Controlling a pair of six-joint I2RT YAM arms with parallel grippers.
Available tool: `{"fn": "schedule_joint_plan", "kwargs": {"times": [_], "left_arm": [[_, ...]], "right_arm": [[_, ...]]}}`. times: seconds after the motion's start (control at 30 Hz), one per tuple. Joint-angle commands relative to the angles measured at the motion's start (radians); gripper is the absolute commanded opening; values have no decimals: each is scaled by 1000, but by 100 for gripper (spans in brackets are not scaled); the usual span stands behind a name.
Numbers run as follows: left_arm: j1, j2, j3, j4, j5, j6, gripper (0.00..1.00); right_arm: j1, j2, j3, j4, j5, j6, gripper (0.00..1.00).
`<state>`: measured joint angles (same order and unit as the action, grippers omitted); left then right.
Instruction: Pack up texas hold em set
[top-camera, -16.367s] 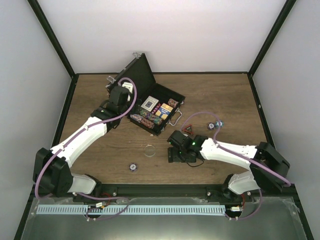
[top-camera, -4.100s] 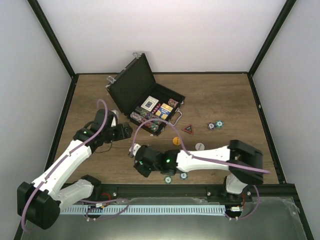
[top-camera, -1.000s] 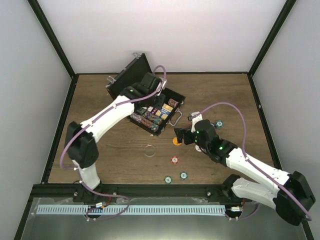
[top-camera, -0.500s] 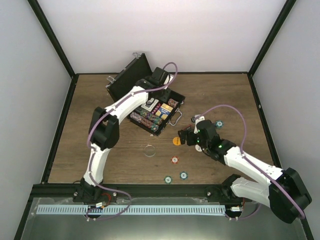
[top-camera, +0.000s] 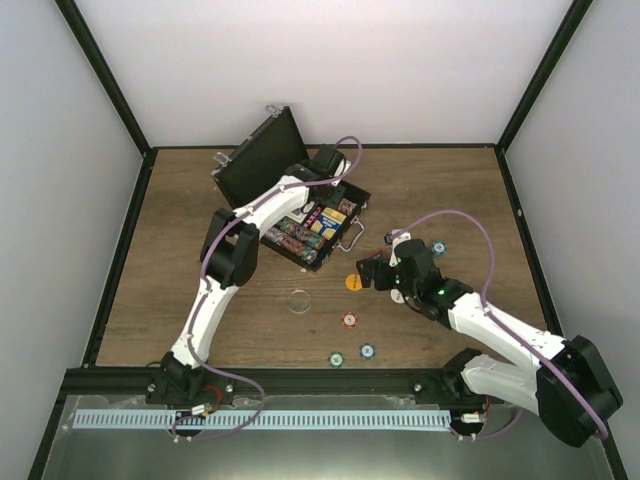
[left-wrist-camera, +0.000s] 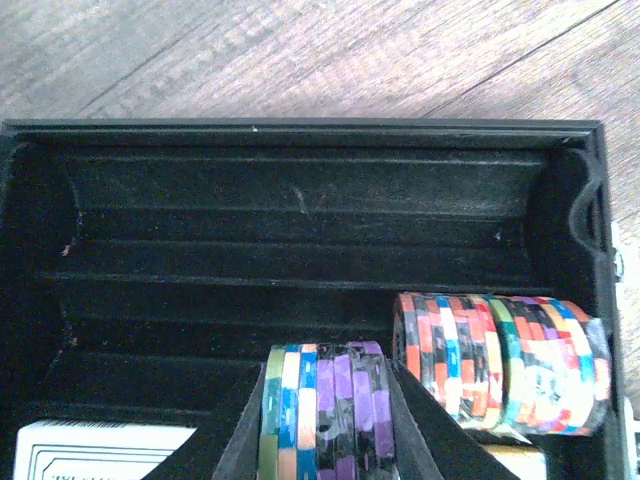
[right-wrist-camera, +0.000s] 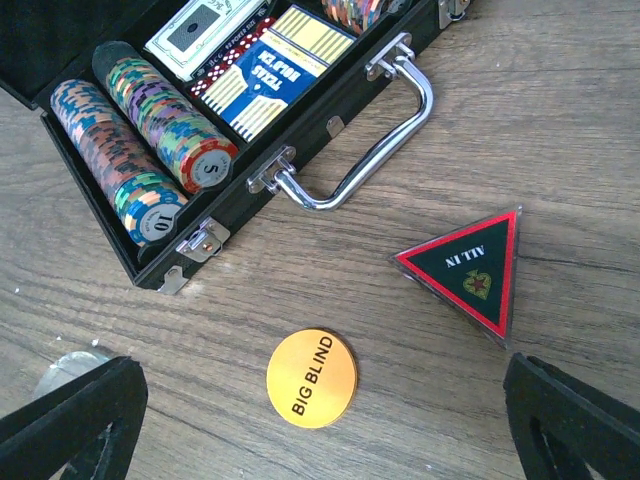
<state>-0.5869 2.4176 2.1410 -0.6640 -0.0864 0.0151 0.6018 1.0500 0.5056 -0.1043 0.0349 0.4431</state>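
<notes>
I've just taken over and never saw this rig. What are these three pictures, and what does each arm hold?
Two white robot arms are bolted at the near edge of a wooden table. The wide picture looks down from above; the other two come from a camera on each wrist. The left pincer is over the open black briefcase, apparently shut on a short stack of chips. The right pincer hangs open and empty over the orange BIG BLIND button, with the triangular marker lying beside it. A few loose chips lie on the table nearer the arms.
</notes>
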Motion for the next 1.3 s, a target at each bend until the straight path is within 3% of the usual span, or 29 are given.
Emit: {"fn": "schedule_joint_plan", "kwargs": {"times": [0.0, 0.37, 0.73, 1.13, 1.27], "left_arm": [[9, 33, 39, 45, 50, 9, 4], [9, 62, 37, 55, 168, -8, 5], [9, 78, 34, 61, 238, -9, 20], [9, 76, 31, 55, 277, -26, 43], [9, 59, 22, 55, 277, -30, 45]], "right_arm": [[-14, 4, -1, 11, -15, 13, 100], [-17, 35, 7, 18, -30, 29, 100], [-18, 39, 4, 12, -35, 35, 100], [-18, 29, 4, -1, -36, 42, 100], [-19, 25, 2, -4, -35, 44, 100]]}}
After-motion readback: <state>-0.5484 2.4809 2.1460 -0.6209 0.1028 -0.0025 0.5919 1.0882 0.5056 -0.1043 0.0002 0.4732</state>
